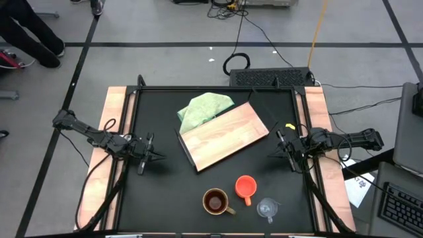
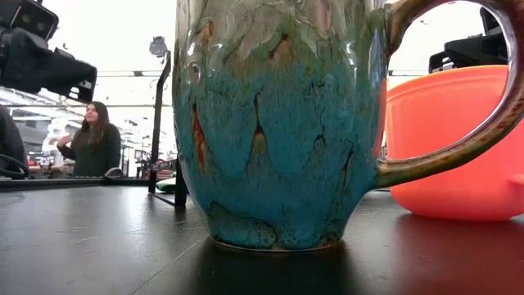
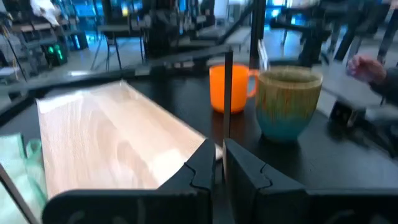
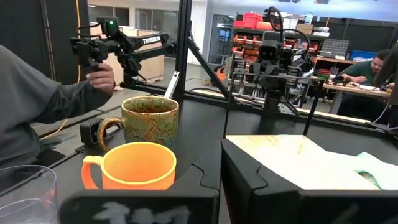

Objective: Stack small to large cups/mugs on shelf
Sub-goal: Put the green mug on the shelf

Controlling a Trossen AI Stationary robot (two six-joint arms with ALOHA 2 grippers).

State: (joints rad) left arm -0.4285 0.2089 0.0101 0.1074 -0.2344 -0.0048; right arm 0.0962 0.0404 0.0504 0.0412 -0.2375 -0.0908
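Note:
The shelf [image 1: 225,135], a light-brown board with a dark edge, lies aslant at the table's middle. Toward the near edge stand three cups in a loose row. The brown mug [image 1: 215,201] has a teal glazed outside [image 2: 278,123]. The orange handled cup [image 1: 245,187] is beside it, and the small clear glass cup [image 1: 267,209] is farthest right. All three rest upright on their bases. My left gripper [image 1: 158,157] waits shut left of the board, pointing level toward it. My right gripper [image 1: 277,151] waits shut right of the board. Neither holds anything.
A light green cloth [image 1: 205,109] lies bunched at the board's far-left edge. Black frame rails [image 1: 125,132] run along the table's left and right sides. A person's sleeve and hand [image 4: 56,99] show beyond the table. Bare black tabletop [image 1: 165,192] lies near left.

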